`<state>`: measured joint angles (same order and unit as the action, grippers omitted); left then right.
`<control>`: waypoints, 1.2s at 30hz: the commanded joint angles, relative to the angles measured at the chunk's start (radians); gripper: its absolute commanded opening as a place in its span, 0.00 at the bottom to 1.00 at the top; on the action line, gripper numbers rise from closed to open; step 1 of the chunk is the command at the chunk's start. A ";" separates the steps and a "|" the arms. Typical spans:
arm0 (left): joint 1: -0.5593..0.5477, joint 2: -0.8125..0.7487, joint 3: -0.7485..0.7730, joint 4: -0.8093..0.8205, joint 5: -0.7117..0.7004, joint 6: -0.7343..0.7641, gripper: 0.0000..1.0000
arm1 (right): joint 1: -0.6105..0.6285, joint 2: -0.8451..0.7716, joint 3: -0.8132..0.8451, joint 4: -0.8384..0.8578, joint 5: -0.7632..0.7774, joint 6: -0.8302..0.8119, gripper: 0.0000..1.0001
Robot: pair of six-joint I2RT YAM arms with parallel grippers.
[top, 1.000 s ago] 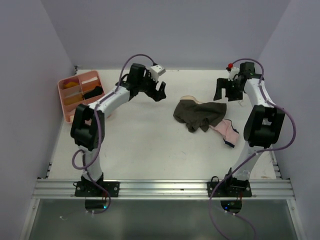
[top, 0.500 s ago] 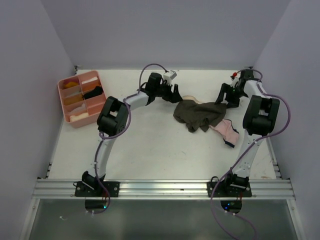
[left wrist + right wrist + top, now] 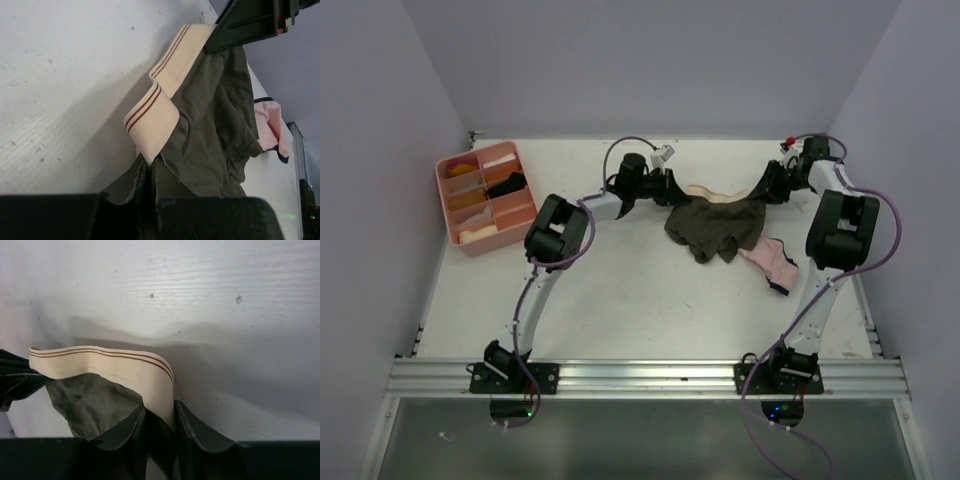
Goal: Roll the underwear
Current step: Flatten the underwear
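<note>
A second ago both arms were away from the clothes, and both grippers were wide apart. Now both have come to the far edge of the olive underwear (image 3: 712,228), which lies crumpled on the desk (image 3: 620,290) between the two arms.

The left gripper (image 3: 149,162) is clenched on one end of the pale waistband (image 3: 152,112) with the two thin red lines. The band goes right in between its fingers. The right gripper (image 3: 161,412) is closing on the other end of the same band — its fingers are around the cloth but not yet pinched. Between the two grippers the band now stands up a little off the desk and bends in a soft curve. The dark olive part hangs and bunches below it.

The pink underwear (image 3: 772,262) has not been touched. It lies on the right side, nearer the arm bases, with one part tucked under the olive one. The pink tray (image 3: 447,205) sits far off on the left.

What does this mean for the job? I think the grabbing step is nearly done: the robot now has hold of one end of the band and is closing on the other. The rolling has not begun, because the cloth is all wrinkled. It probably needs pulling flat first — and free of the pink one.
</note>
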<state>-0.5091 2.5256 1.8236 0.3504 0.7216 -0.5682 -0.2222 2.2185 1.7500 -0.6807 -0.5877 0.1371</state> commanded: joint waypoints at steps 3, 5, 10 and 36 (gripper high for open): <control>0.029 -0.191 -0.096 0.124 0.062 0.080 0.00 | 0.029 -0.173 -0.044 0.142 -0.199 0.004 0.19; 0.043 -0.299 -0.130 0.007 0.070 0.273 0.00 | 0.072 -0.226 -0.029 0.130 -0.239 -0.072 0.17; 0.066 -0.603 -0.326 -0.233 0.059 0.869 0.00 | 0.165 -0.335 -0.037 0.090 -0.356 -0.357 0.18; 0.116 -1.322 -1.031 -0.739 -0.022 1.501 0.45 | 0.466 -0.750 -0.534 -0.177 -0.109 -0.991 0.53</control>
<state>-0.4019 1.1069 0.6868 -0.4934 0.6994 1.1641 0.2478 1.2915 1.0550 -0.9474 -0.6914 -1.1389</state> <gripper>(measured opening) 0.459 0.561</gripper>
